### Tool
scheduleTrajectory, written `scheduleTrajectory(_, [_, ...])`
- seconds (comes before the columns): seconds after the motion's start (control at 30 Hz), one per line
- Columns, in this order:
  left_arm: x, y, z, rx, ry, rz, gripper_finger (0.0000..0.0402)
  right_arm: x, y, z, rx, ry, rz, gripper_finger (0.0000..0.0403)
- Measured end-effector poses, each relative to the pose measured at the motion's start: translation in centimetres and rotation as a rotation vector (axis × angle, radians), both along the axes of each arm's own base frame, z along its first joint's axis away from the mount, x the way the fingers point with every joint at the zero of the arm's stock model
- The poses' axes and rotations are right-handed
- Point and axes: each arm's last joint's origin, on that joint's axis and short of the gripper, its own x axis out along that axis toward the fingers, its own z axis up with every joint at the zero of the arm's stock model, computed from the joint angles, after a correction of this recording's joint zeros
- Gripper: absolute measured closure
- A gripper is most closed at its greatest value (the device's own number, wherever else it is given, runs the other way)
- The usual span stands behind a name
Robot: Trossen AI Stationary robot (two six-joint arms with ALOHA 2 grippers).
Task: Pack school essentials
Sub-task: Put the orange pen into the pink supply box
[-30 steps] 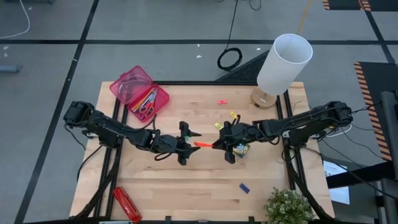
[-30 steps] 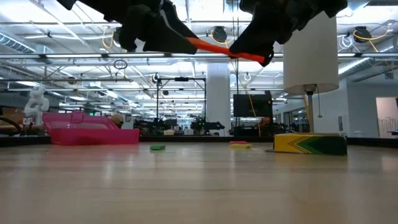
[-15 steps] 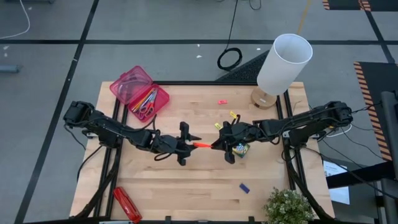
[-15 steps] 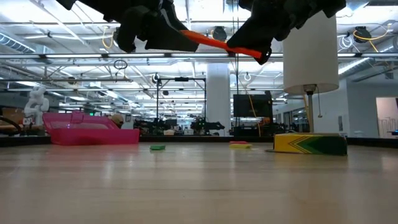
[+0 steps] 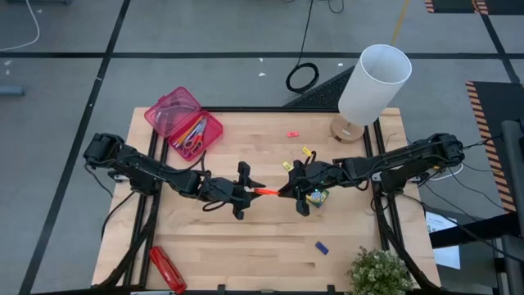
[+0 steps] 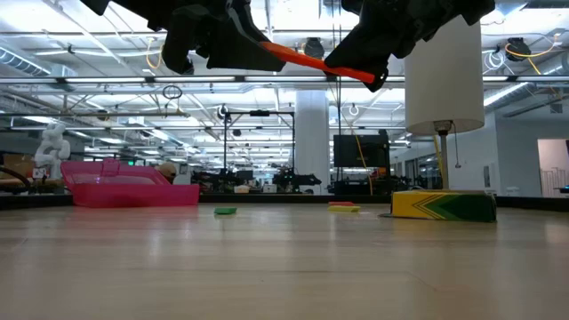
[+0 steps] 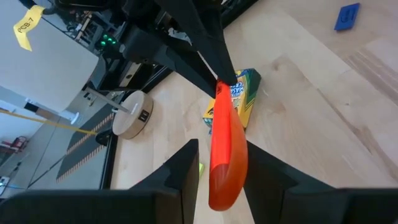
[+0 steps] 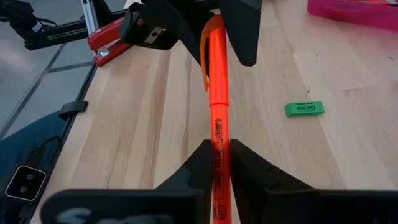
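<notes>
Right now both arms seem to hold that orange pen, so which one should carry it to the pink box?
Probably the left. Both the left gripper and the right gripper pinch the orange pen above the table, but the pink box sits on the left arm's side, so its path looks shorter.

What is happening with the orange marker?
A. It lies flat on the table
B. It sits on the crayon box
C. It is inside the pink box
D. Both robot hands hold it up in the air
D: the orange marker hangs above the table, with the left gripper on one end and the right gripper on the other.
</notes>
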Motion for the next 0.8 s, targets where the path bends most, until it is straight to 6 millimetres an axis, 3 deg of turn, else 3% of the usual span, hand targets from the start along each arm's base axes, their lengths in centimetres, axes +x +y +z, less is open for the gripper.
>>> scheduleTrajectory(0.8, [0.15,0.23,0.17,-0.037,-0.022,0.003,0.0292,0.00,0.00,0.00,-0.002,0.000,0.003,0.0369])
